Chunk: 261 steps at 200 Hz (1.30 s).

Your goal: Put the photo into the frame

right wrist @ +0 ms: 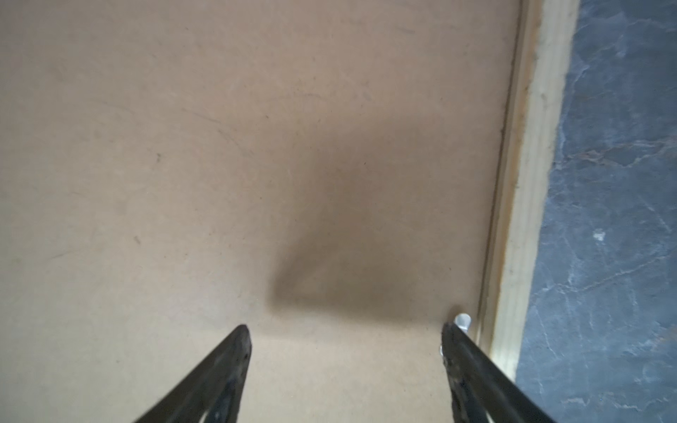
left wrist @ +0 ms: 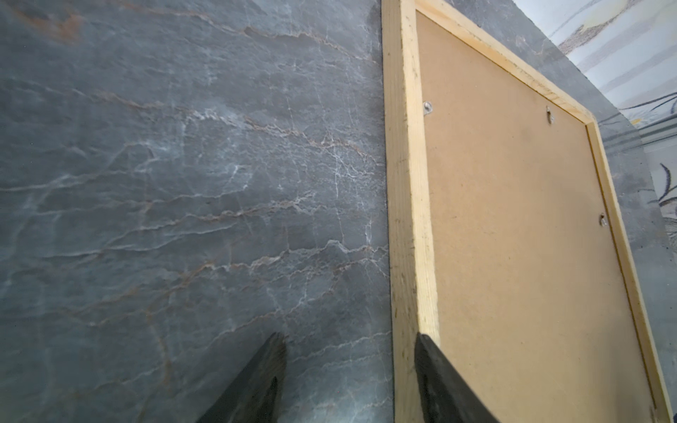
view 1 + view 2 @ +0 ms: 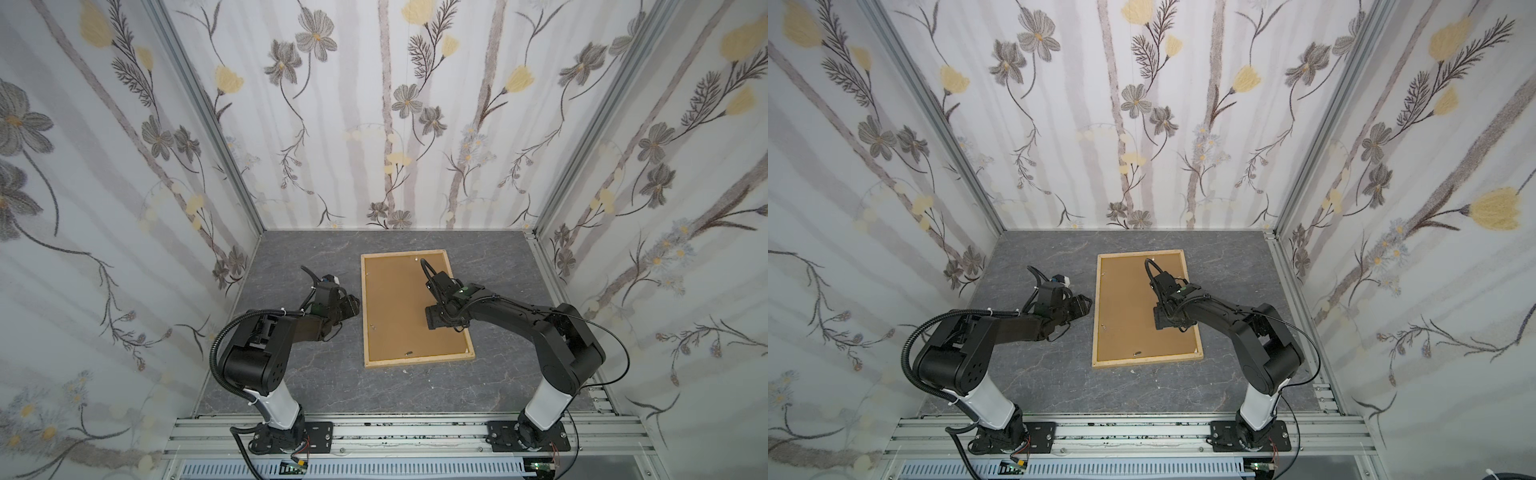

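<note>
The frame of light wood lies flat on the grey table in both top views, with a brown backing panel filling it. The photo is hidden. My left gripper is open at the frame's left rail. One finger is over the table and the other is over the panel's edge. My right gripper is open low over the panel. One of its fingertips is next to a metal tab by the right rail.
Small metal tabs sit along the inner edge of the frame over the panel. Floral walls close in the grey marbled table on three sides. An aluminium rail carrying both arm bases runs along the front.
</note>
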### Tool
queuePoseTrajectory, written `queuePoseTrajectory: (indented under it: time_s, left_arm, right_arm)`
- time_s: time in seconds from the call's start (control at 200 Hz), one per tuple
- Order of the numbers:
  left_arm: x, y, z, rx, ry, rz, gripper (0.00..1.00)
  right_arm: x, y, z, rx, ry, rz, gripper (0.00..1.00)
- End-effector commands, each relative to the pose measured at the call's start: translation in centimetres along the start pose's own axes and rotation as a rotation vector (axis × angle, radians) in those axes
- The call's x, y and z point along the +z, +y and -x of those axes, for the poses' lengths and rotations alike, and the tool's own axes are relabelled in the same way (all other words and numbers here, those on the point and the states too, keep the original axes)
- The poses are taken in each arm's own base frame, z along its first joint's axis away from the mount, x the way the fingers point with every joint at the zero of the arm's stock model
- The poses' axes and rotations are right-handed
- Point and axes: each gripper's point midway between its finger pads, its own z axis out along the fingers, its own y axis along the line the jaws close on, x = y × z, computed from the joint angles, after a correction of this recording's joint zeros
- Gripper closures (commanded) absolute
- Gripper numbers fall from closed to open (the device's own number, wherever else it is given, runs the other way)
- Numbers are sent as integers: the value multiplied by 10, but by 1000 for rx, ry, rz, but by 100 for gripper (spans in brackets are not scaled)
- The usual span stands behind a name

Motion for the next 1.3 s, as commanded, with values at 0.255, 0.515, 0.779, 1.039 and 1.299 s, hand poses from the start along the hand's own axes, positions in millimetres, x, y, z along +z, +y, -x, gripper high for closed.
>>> queuePoseTrajectory:
  time_s: [0.255,0.515,0.779,1.039,1.299]
  left_arm:
    - [7,27,-60,-16,261,194,29]
    - [19,17,-63,9,280,198,28]
    - [24,19,-70,28,309,228,35]
    - [26,30,-77,29,319,268,50]
    - [26,36,-79,24,317,285,68]
  right_arm:
    - [17,-15,-15,0,49,-27,20]
    - [16,-23,-12,15,42,-29,21]
    - [16,-30,-16,22,50,-35,21]
    - [17,-39,-25,25,69,-44,21]
    - [20,-44,-39,28,87,-47,22]
